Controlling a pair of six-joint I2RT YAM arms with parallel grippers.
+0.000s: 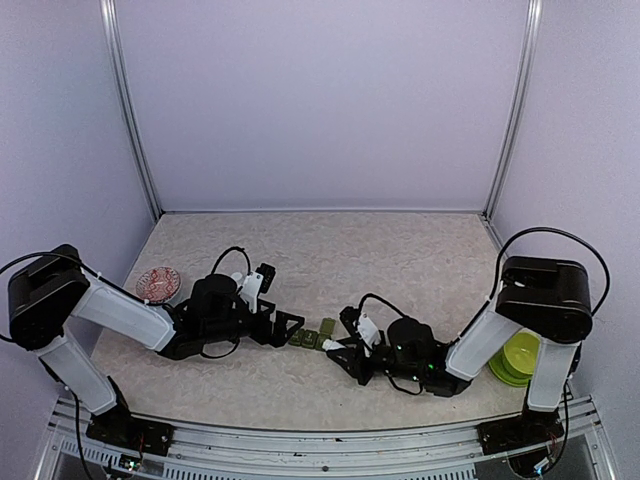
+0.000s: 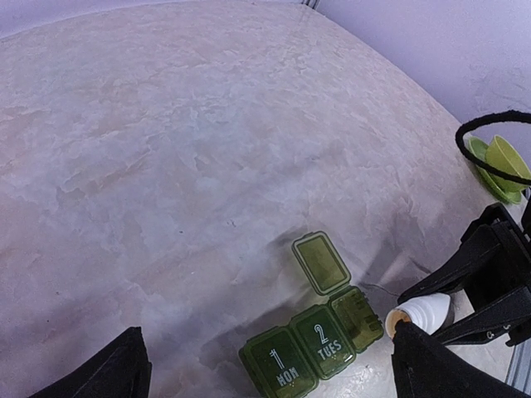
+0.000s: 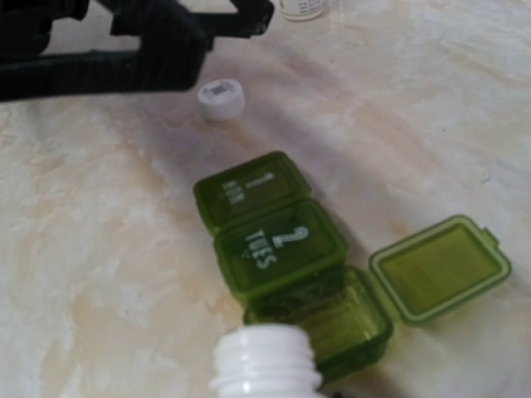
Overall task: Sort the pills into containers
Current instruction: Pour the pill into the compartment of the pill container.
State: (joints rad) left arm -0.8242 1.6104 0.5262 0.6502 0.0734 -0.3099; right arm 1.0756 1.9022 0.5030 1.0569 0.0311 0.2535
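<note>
while the right hand (image 1: 338, 348) pinches the tipped bottle (image 3: 265, 363) beside the open compartment (image 3: 322, 319), left hand (image 1: 288, 325) gaping empty, pills could miss onto the table (image 1: 400, 260).

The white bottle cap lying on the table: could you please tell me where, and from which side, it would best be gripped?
Take the white cap across its round side wall, probably coming straight down from above. It lies flat and low on the table, and bare surface shows on either side of it.
</note>
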